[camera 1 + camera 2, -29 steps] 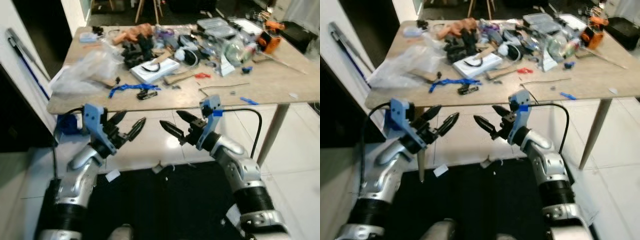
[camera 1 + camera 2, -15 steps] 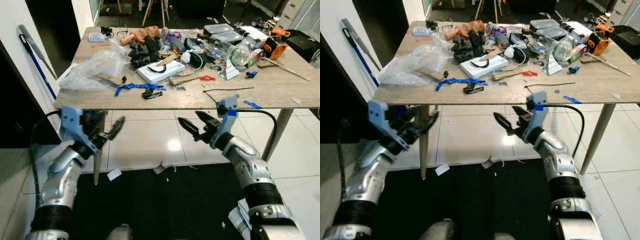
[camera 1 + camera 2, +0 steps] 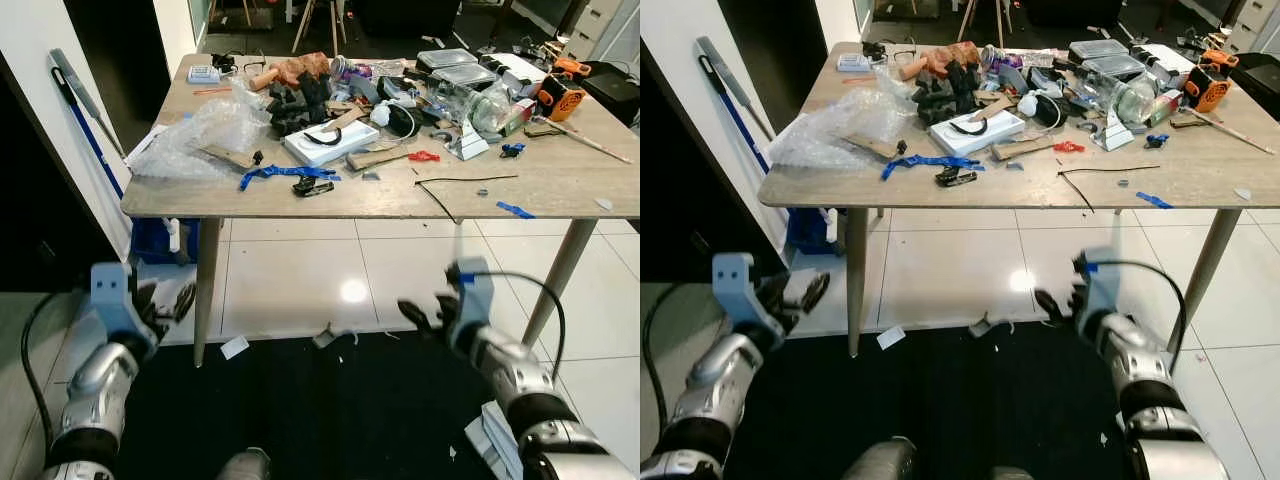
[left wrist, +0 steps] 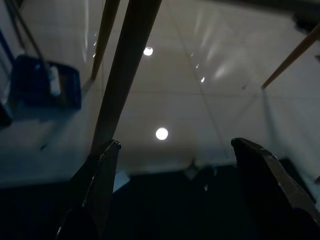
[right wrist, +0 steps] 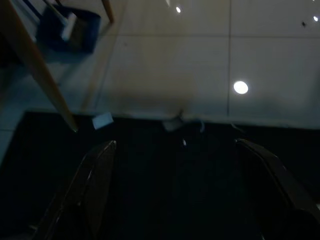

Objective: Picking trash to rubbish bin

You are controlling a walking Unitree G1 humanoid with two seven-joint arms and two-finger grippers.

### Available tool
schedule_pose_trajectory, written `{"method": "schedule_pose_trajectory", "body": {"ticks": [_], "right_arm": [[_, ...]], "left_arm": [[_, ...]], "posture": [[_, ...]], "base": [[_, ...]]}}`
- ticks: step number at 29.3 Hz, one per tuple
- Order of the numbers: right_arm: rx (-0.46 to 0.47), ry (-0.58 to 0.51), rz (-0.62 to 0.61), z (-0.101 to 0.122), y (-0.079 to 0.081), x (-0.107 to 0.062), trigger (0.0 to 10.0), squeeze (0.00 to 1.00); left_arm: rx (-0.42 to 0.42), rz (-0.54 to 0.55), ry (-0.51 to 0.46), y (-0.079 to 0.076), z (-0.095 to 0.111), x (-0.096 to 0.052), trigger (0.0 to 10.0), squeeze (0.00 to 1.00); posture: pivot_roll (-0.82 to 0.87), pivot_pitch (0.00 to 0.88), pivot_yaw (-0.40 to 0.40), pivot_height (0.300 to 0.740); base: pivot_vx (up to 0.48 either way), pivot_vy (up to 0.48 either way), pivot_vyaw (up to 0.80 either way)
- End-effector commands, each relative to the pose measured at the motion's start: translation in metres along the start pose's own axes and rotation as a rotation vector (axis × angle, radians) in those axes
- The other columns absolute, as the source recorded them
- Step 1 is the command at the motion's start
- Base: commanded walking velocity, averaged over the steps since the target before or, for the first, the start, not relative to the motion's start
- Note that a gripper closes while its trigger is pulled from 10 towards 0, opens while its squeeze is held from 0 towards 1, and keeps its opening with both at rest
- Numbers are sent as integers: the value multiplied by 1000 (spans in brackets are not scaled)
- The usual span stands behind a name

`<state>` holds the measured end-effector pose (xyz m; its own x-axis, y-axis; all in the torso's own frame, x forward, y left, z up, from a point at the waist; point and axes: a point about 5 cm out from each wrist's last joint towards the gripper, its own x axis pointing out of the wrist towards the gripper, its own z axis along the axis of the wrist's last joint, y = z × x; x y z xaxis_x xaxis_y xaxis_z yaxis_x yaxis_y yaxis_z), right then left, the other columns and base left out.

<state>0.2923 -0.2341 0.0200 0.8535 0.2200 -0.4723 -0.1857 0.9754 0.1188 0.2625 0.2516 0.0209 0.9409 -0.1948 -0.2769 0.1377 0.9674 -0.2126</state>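
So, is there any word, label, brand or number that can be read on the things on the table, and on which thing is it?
None can be read.
White box: no legible print.
Orange tool case: any marking is too small and blurred.
Small pale device: too small to tell.

The head views are bright and evenly lit from overhead, with a round glare spot on the glossy floor tiles (image 3: 352, 291) and deep shade over the dark mat (image 3: 330, 410). Both arms blur slightly with motion. The wrist views are dim and bluish, dotted with lamp reflections.
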Motion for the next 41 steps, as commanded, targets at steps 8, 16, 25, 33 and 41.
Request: {"method": "schedule_pose_trajectory", "body": {"ticks": [8,16,25,33,41], "right_arm": [[11,280,-174,-79,-15,-30,10000,0],[15,366,-243,-107,-23,-50,10000,0],[-67,444,-243,-123,-20,-58,10000,0],[-113,518,-238,-141,-17,-70,10000,0],[-202,584,-208,-153,-13,-77,10000,0]], "left_arm": [[4,149,341,10,-74,-35,10000,0],[-116,239,389,12,-99,-56,10000,0],[-120,236,456,-9,-116,-53,10000,0],[-146,227,575,-50,-147,-56,10000,0],[-154,237,651,-70,-162,-60,10000,0]], "posture": [[38,0,-39,740],[39,0,-43,740],[38,0,-46,740],[40,0,-46,740],[40,0,-46,740]], "base": [[0,0,0],[0,0,0],[0,0,0],[0,0,0],[0,0,0]]}}
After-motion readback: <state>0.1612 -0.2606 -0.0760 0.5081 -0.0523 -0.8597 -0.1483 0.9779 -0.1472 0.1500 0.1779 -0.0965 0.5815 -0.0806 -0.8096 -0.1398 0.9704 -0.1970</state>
